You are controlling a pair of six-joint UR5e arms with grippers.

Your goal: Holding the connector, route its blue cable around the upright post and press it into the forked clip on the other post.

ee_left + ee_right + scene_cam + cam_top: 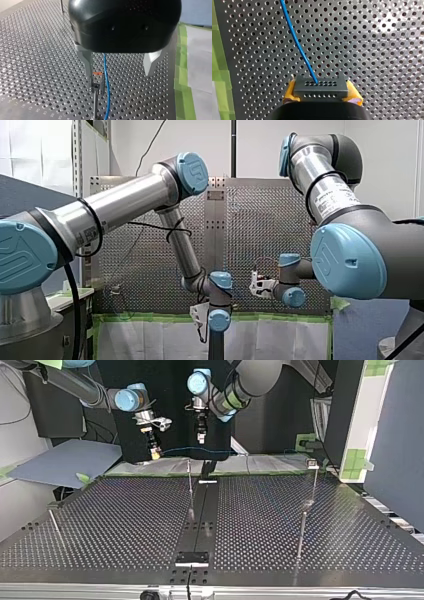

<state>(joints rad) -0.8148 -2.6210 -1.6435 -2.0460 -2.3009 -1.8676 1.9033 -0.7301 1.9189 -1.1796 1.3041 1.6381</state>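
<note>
Top view: my right gripper [155,452] stretches the blue cable [220,452] level. Left wrist view: my left gripper [118,74], spread wide, straddles it just beside the forked clip [96,85], apparently to press it in. Right wrist view: yellow pads [290,91] clamp the connector [320,86] for tension.

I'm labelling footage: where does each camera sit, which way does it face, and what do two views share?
Front view: behind the shoulders, facing over the perforated table; my left arm and right arm show.
Top view: across the table, facing the arms entering from above.
Left wrist view: wrist-mounted, looks past my open left hand at the forked clip.
Right wrist view: wrist-mounted, looks over my right hand gripping the connector.
Both wrist views share the blue cable.
</note>
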